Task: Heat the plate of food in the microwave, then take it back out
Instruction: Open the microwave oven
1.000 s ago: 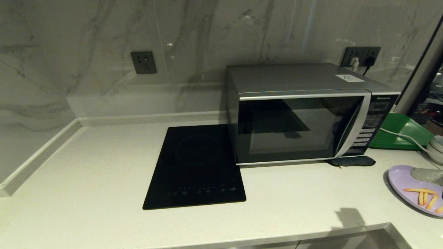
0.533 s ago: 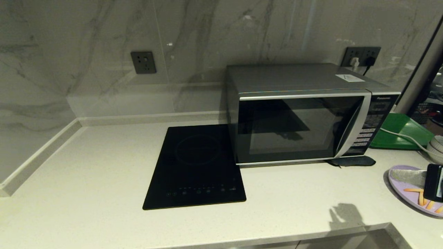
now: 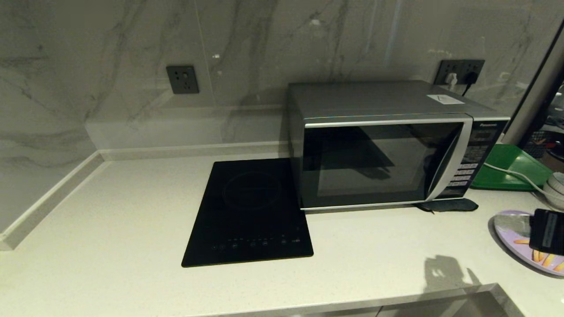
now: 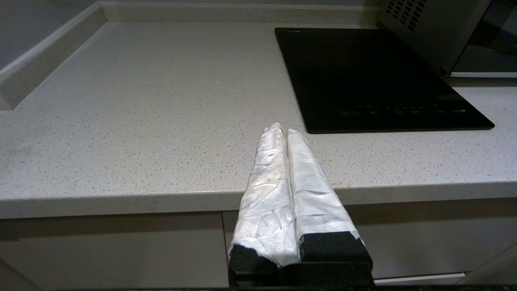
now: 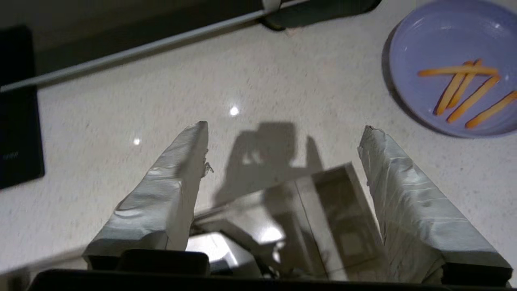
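At the counter's near right edge, the right gripper hangs with fingers spread wide, seemingly beside the plate of food, holding nothing.

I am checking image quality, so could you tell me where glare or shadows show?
Right wrist view: bright glints on the countertop, end effector shadow between its fingers. Head view: dark reflections in the microwave door.

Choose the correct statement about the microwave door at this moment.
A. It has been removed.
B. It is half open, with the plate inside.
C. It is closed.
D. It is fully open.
C: the microwave door sits flush with its front, and the plate of food rests outside on the counter.
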You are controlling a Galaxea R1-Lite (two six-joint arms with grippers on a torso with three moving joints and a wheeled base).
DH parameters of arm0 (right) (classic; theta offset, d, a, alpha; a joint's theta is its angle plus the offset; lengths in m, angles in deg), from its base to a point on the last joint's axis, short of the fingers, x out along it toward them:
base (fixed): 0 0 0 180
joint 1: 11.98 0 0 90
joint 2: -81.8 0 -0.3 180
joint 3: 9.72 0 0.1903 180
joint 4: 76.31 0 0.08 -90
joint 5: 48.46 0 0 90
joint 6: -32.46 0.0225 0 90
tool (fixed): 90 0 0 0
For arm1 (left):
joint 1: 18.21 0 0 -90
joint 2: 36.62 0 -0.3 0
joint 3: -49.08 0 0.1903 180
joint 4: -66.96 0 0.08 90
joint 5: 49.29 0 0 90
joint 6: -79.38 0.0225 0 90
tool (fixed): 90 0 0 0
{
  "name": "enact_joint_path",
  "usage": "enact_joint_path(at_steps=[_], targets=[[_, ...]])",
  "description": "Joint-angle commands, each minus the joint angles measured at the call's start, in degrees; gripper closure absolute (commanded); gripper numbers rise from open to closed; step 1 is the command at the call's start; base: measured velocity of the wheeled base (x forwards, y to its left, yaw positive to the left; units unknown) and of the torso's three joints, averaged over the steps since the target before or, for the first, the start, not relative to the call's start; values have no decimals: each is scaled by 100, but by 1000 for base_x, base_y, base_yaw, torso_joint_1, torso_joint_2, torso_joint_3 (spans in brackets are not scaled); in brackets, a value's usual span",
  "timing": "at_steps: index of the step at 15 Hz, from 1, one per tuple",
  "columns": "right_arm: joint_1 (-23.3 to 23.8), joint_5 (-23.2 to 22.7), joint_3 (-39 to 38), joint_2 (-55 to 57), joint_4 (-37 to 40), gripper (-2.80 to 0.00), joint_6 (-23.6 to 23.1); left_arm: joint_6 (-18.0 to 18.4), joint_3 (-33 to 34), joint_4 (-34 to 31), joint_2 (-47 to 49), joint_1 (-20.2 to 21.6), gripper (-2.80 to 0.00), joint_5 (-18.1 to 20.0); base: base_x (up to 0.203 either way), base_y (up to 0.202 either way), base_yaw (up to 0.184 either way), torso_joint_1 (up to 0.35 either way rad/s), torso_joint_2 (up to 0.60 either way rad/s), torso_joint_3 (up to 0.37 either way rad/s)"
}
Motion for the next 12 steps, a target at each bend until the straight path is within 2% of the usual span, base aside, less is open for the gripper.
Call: enact_joint_path(at_steps=[1,6,7,12], targets=[[-12,395,-92,625,-798,-280,19,-5,0,4,4,1,0,-4,0,0,0,0,0,0],[-421,1992,-278,1930,-2787,-280,-22,-5,0,4,4,1,0,-1,0,0,0,0,0,0],[-527,2184,-275,2068,-2905,-280,-87,-5,0,4,4,1,0,-2,0,0,0,0,0,0],[-602,2431,-178,2656,-2977,-280,-41,-5,0,4,4,1,0,-3,0,0,0,0,0,0]])
